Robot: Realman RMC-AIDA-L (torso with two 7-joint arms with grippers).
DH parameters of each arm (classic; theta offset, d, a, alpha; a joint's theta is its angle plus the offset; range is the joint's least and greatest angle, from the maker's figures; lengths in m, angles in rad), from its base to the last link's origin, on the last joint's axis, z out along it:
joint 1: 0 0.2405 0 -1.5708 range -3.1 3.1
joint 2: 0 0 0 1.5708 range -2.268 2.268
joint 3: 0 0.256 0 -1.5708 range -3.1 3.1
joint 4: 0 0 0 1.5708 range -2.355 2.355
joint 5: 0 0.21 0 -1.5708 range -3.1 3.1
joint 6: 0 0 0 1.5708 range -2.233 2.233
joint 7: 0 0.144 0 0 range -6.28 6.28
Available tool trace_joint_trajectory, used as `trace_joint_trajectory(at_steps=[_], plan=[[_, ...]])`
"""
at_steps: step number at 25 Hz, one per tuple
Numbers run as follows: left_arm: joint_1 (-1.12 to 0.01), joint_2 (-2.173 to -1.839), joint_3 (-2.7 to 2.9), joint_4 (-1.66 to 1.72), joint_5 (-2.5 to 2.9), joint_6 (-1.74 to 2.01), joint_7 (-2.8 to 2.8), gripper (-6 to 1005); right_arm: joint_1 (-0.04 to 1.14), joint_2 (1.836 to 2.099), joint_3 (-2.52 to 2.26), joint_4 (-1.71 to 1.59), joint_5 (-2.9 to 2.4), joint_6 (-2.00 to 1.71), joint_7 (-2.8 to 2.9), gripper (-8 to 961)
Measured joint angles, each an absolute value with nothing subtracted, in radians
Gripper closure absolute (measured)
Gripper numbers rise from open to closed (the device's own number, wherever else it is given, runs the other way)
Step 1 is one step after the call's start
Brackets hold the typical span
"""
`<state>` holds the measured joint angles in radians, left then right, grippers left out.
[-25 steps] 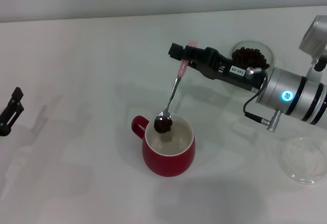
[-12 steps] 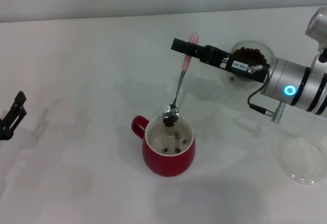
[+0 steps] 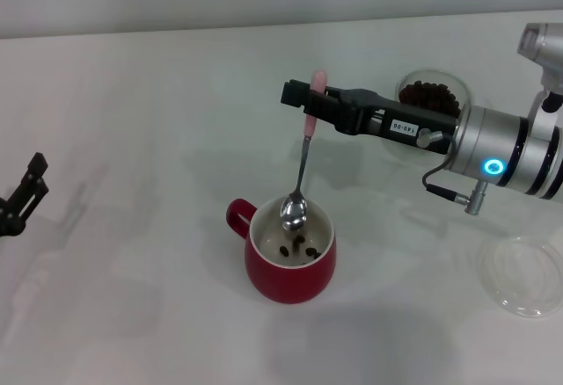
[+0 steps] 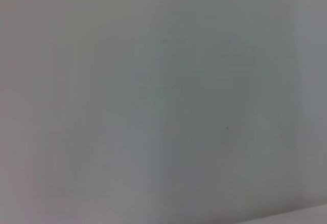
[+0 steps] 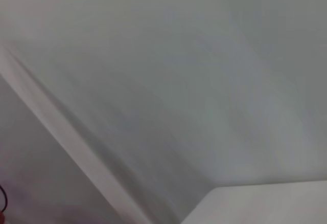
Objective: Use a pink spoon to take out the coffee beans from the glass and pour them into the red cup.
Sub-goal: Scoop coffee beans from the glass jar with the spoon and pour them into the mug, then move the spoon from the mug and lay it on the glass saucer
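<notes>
In the head view the red cup (image 3: 290, 266) stands on the white table with several coffee beans (image 3: 299, 247) on its white bottom. My right gripper (image 3: 306, 104) is shut on the pink spoon (image 3: 302, 165) by its pink handle. The spoon hangs nearly upright, its silver bowl just above the cup's rim, with no beans showing in it. The glass (image 3: 433, 97) with a heap of beans stands behind my right arm, partly hidden by it. My left gripper (image 3: 22, 196) is parked at the table's left edge. Both wrist views show only blank surface.
A flat clear round dish (image 3: 526, 275) lies at the right edge of the table (image 3: 149, 139). My right arm reaches in from the right above the table, between the glass and the cup.
The spoon tipped from holding a heap of beans over the cup to hanging bowl-down. The beans dropped into the red cup. The right gripper shifted slightly left.
</notes>
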<state>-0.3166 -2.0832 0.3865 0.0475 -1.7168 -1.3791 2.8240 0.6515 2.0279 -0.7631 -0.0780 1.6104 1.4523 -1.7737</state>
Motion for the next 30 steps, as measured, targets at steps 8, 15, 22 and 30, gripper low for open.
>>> trace_joint_trajectory(at_steps=[8,15,22,30], plan=[[-0.326,-2.082,0.385,0.051,-1.722,-1.377,2.824,242,0.639,2.022,-0.743,-0.079,1.632,1.533,-1.761,794],[-0.328,-2.080,0.380,0.057,-1.728,-1.376,2.824,242,0.561,2.014,-0.726,-0.145,1.667,1.643,-1.661,793],[-0.328,-2.078,0.379,0.059,-1.730,-1.376,2.824,242,0.397,1.996,-0.716,-0.309,1.698,1.658,-1.611,793],[-0.329,-2.079,0.379,0.078,-1.732,-1.355,2.824,242,0.269,1.948,-0.711,-0.348,1.727,1.697,-1.611,792]])
